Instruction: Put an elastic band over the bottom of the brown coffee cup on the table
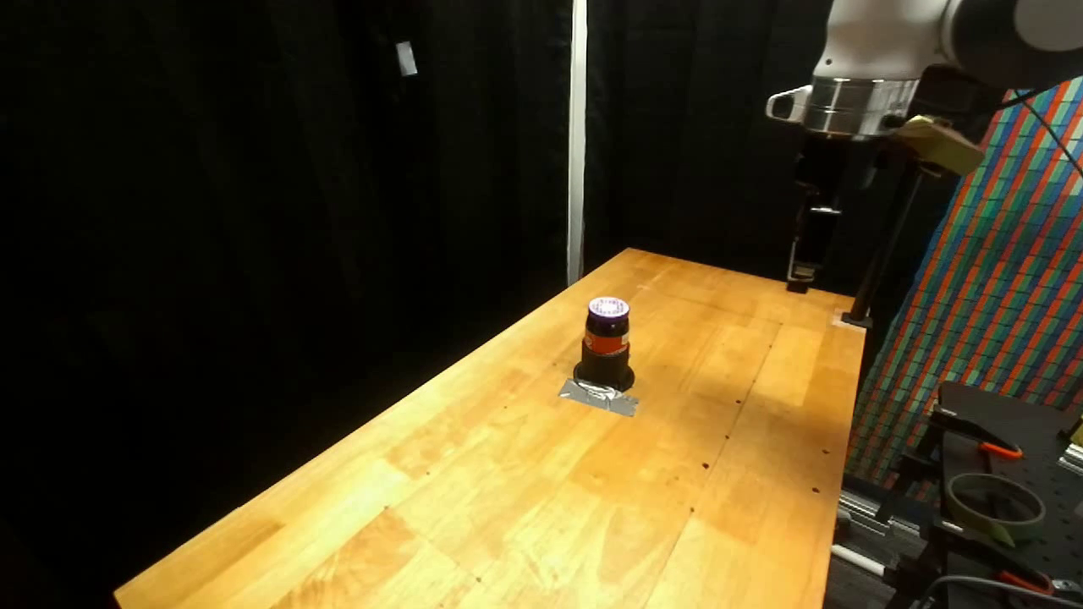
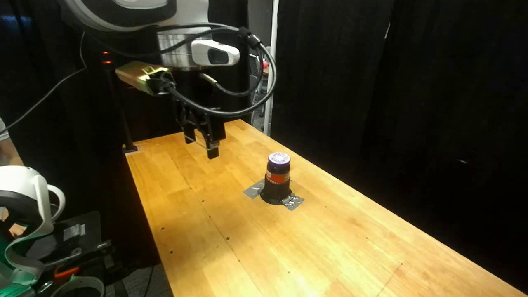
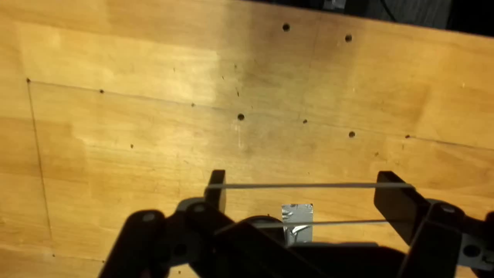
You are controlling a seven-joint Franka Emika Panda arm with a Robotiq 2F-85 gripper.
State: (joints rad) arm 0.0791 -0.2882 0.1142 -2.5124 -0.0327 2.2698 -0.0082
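Brown-black with an orange-red stripe, the cylindrical coffee cup (image 2: 277, 178) stands upright on the honey-coloured wooden worktop (image 2: 330, 243), nearer one long edge, with open room toward every edge. Apart from it, the black gripper (image 2: 201, 149) spreads wide, a thin pale elastic band (image 3: 301, 185) stretched across it.

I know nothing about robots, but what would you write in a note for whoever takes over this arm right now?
End effector: open, in the air above the table, apart from the cup.
Elastic band: stretched between the two fingers.
Brown coffee cup: standing with its purple-and-white end up, seemingly in a black base with grey tape at its foot.
Done: band loaded and spread.
Left: probably move over the cup, lower the band around it, then slip the fingers free.
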